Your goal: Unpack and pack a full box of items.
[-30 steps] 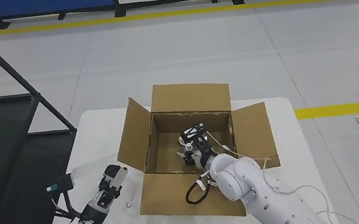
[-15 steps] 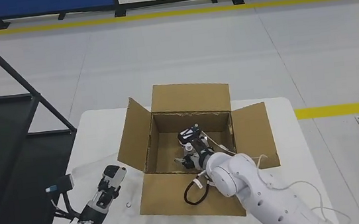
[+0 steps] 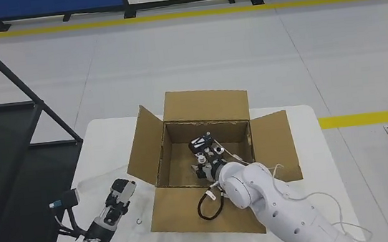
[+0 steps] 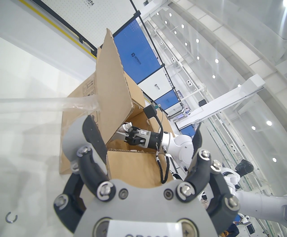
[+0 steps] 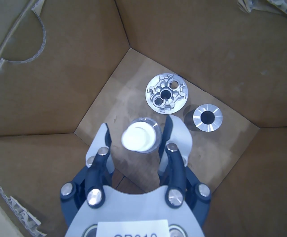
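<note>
The open cardboard box [image 3: 204, 105] stands mid-table with its flaps spread. My right gripper [image 3: 202, 162] is down inside it. In the right wrist view this gripper [image 5: 137, 122] is open. A clear bottle with a white cap [image 5: 139, 137] stands between its fingers, close to one finger [image 5: 167, 132] and apart from the other. On the box floor [image 5: 125, 94] just beyond lie a slotted metal disc [image 5: 166, 93] and a metal bushing [image 5: 207, 117]. My left gripper [image 3: 124, 189] is raised well over the table left of the box, open and empty [image 4: 143, 126], facing the box flap [image 4: 112, 85].
A small metal C-clip [image 3: 139, 218] lies on the white table in front of the box's left corner. Clear plastic wrap [image 4: 44, 104] lies on the table by the box's left side. A torn strip of tape [image 5: 27, 44] hangs on the box's inner wall.
My right gripper has shifted a little to the left inside the box. The left arm has stayed where it was.
</note>
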`<state>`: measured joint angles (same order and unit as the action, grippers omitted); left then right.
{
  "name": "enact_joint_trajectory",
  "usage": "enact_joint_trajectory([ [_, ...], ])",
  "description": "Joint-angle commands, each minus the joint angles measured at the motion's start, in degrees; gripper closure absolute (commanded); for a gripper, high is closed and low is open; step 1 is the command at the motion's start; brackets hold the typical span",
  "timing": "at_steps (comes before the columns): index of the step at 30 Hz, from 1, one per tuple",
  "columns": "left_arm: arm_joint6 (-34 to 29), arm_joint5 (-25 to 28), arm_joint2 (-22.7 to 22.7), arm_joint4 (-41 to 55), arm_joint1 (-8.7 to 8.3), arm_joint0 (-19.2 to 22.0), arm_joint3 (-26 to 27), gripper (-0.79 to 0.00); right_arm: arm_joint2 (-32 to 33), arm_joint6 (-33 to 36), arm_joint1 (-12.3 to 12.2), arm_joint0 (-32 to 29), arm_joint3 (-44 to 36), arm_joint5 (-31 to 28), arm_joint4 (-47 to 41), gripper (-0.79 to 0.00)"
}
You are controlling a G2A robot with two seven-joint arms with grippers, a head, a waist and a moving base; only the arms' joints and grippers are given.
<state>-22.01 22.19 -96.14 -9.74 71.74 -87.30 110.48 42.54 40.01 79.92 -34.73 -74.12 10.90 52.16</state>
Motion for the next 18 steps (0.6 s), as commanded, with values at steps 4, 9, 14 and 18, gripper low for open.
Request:
enact_joint_trajectory([
  [4, -0.1, -0.3, 0.2, -0.1, -0.17, 0.2, 0.1, -0.785, 3.0, -1.9, -0.5, -2.1, -4.3, -0.8, 0.4, 0.0],
  [9, -0.3, -0.4, 0.6, -0.1, -0.3, 0.7, 0.0, -0.785, 8.8, -2.6, -2.1, -7.1, -13.6, -3.3, 0.3, 0.0],
  [14, -0.3, -0.4, 1.3, -0.1, -0.42, 1.3, -0.3, -0.785, 16.0, -7.7, -3.5, -13.8, -24.3, -4.0, -0.6, 0.0],
  [18, -0.8, -0.5, 2.2, -0.1, -0.51, 1.9, -1.0, -0.785, 22.3, -10.8, -4.3, -18.4, -31.5, -4.0, -1.8, 0.0],
])
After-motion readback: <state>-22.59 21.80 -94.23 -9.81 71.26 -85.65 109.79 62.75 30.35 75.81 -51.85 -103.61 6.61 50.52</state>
